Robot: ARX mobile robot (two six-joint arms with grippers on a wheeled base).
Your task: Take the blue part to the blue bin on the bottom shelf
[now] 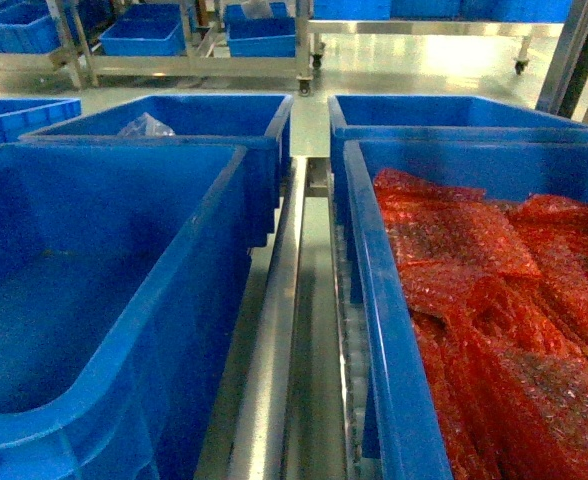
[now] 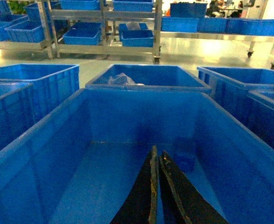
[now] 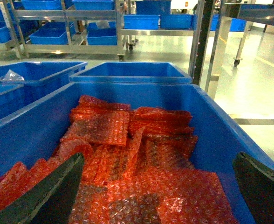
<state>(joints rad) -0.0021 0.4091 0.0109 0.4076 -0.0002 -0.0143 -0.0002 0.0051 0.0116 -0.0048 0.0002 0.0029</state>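
Note:
My left gripper is shut with nothing between its black fingers. It points nearly level over a large blue bin that holds nothing except a darker blue patch by the far right corner; I cannot tell whether that patch is the blue part. My right gripper is open wide over a second blue bin filled with red bubble-wrap packets. The head view shows both bins, the bare one and the packet one, on the bottom shelf's steel rails and white rollers. Neither gripper appears there.
Behind stand further blue bins, one with a clear plastic bag inside. Steel racks with small blue bins line the far side of the shiny floor. A dark steel post rises behind the right bin.

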